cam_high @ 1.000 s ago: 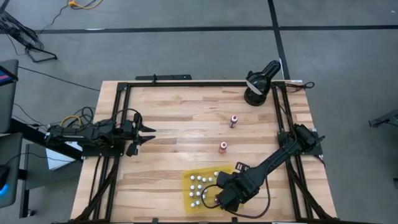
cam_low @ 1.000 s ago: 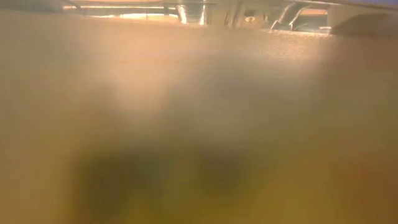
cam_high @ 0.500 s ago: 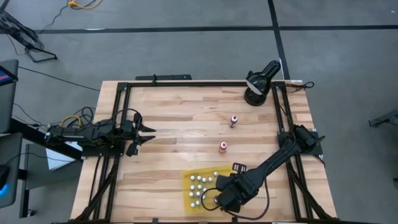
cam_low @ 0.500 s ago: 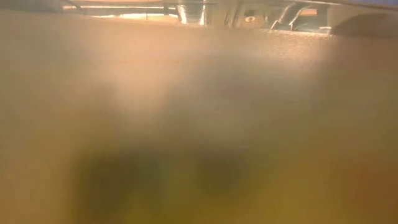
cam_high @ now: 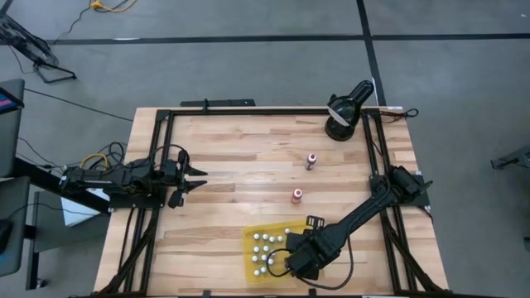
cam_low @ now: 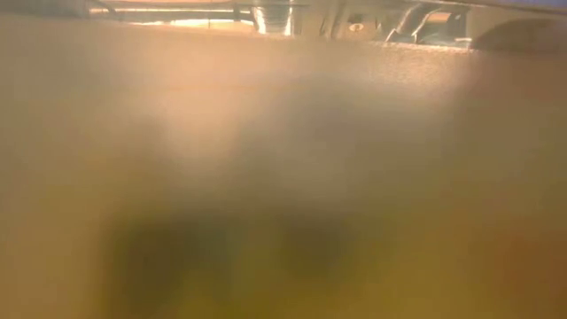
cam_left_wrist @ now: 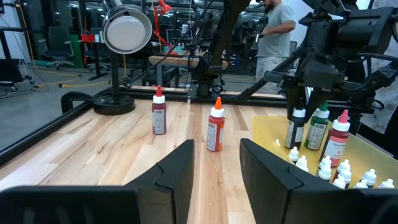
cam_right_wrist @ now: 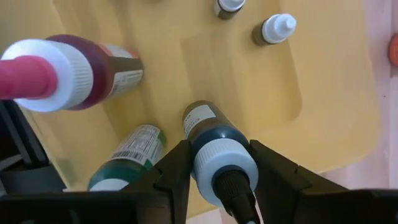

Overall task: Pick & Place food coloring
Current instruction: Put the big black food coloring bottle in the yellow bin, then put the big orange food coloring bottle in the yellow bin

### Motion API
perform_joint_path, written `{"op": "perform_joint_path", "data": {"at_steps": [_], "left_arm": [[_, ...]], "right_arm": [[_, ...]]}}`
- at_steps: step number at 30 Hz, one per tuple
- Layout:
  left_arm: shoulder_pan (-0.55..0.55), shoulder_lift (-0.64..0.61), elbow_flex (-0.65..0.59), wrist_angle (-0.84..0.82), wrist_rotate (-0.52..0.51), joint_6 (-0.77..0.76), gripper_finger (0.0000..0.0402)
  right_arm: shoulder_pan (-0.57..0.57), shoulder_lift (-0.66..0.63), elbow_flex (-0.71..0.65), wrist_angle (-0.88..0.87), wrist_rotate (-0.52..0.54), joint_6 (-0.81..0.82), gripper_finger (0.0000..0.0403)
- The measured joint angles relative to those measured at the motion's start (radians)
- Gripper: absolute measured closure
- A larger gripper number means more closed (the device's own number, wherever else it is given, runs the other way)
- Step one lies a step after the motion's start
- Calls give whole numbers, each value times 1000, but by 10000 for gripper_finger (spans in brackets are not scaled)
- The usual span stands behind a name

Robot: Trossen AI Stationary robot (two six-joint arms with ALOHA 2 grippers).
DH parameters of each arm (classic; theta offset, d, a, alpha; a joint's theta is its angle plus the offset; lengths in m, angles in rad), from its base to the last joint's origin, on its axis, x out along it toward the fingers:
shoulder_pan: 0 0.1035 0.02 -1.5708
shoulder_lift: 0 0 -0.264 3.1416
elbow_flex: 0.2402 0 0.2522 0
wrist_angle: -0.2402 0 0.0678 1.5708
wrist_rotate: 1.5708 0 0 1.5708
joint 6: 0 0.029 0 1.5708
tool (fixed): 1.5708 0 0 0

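From above, the right gripper (cam_high: 291, 263) reaches over the yellow tray (cam_high: 250, 242) at the table's (cam_high: 240, 149) near edge, where small white-capped food coloring bottles (cam_high: 263, 248) stand in a cluster; two more bottles, a dark red bottle (cam_high: 311, 161) and an orange bottle (cam_high: 296, 195), stand apart on the bare wood toward the table's middle. The left gripper (cam_high: 199, 177) waits at the table's left side, fingers spread and empty. The low view is a blur and gives nothing. The left wrist view shows the left gripper's open fingers (cam_left_wrist: 178, 170) framing the two lone bottles, with the tray and the right arm beyond (a person stands in the room behind). The right wrist view shows the right gripper (cam_right_wrist: 217, 163) open around a dark-tipped teal bottle (cam_right_wrist: 214, 149) standing on the tray, beside a pink-capped bottle (cam_right_wrist: 68, 71) and a green bottle (cam_right_wrist: 127, 158).
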Motion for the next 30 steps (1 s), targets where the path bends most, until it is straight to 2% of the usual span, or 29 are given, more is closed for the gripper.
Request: {"op": "perform_joint_path", "data": {"at_steps": [14,20,30], "left_arm": [[0,0,0,0,0,0,281],[0,0,0,0,0,0,281],[0,0,0,0,0,0,281]], "right_arm": [[1,0,0,3,-6,-1,187],[2,-4,23,-6,-7,0,179],[-15,-6,142,-77,-12,-20,179]]}}
